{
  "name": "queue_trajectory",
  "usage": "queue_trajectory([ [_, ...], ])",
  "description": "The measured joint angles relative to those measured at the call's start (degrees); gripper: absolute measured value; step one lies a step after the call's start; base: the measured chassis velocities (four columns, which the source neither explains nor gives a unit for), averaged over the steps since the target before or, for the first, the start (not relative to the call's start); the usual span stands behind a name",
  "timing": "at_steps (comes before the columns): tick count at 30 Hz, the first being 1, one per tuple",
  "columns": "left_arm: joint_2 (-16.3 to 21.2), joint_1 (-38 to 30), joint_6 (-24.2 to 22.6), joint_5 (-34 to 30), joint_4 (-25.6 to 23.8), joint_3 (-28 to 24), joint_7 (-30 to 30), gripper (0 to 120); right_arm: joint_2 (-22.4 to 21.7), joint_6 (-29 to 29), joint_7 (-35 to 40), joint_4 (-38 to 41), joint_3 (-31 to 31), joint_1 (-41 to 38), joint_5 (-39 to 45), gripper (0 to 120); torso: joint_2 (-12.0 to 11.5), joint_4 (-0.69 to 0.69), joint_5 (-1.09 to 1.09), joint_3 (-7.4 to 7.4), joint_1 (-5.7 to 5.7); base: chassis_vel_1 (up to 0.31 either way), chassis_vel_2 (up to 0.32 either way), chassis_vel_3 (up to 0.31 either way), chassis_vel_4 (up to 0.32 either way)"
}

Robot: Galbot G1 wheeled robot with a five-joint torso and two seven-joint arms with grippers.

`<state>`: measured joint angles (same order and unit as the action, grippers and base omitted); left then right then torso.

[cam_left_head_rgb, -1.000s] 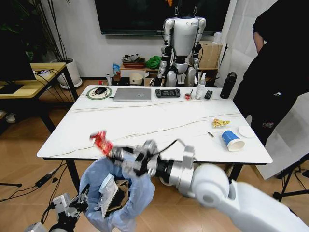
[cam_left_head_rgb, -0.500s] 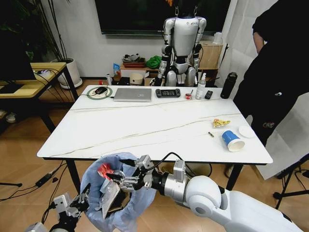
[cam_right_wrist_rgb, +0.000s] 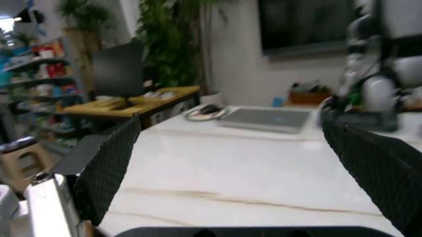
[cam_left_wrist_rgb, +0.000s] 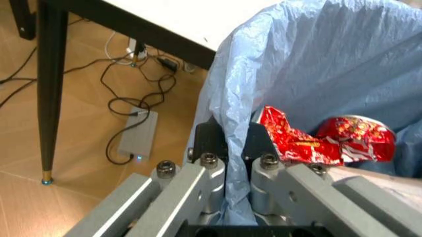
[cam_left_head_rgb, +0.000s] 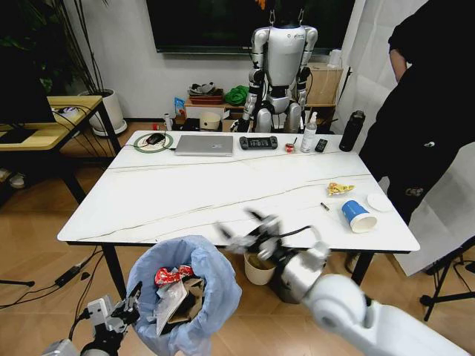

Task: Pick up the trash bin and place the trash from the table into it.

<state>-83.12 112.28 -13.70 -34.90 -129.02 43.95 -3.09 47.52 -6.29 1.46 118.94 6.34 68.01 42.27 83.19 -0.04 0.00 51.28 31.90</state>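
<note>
Left gripper (cam_left_wrist_rgb: 228, 148): clamped on the trash bin (cam_left_head_rgb: 185, 293) rim; should hold it level.
Right gripper (cam_left_head_rgb: 249, 231): jaws apart, empty, at the table (cam_left_head_rgb: 223, 193) edge; should reach for the paper cup (cam_left_head_rgb: 358, 216).

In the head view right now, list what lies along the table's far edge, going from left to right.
Green ring with a dark mouse → laptop → game controller → small red item → white spray bottle → black remote → dark bottle.

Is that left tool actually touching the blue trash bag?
Touching. The left wrist view shows the left tool pinching the trash bin liner's blue plastic between its two fingers, no gap.
</note>
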Motion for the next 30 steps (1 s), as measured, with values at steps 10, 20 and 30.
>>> queue_trajectory([
  [10, 1.73, -0.76, 0.66, 0.63, 1.11, -0.02, -0.99, 0, 12.61, -5.42, -9.79, -6.29, 21.81, 17.71, -9.11, 100, 0.00, 0.01, 0.01, 0.00, -0.01, 0.000, 0.000, 0.000, 0.000],
  [20, 2.68, -0.90, 1.83, 1.95, 3.55, -0.86, -2.38, 0, 22.72, -7.70, -12.61, -10.72, 28.85, 21.18, -9.77, 100, 0.01, 0.01, -0.03, 0.00, 0.00, 0.000, 0.000, 0.000, 0.000],
  [30, 1.29, -1.61, 2.66, 2.08, 4.57, -1.32, -2.98, 0, 28.42, -10.46, -15.43, -15.03, 29.14, 22.05, -9.81, 100, 0.01, 0.02, 0.00, 0.00, -0.01, 0.000, 0.000, 0.000, 0.000],
])
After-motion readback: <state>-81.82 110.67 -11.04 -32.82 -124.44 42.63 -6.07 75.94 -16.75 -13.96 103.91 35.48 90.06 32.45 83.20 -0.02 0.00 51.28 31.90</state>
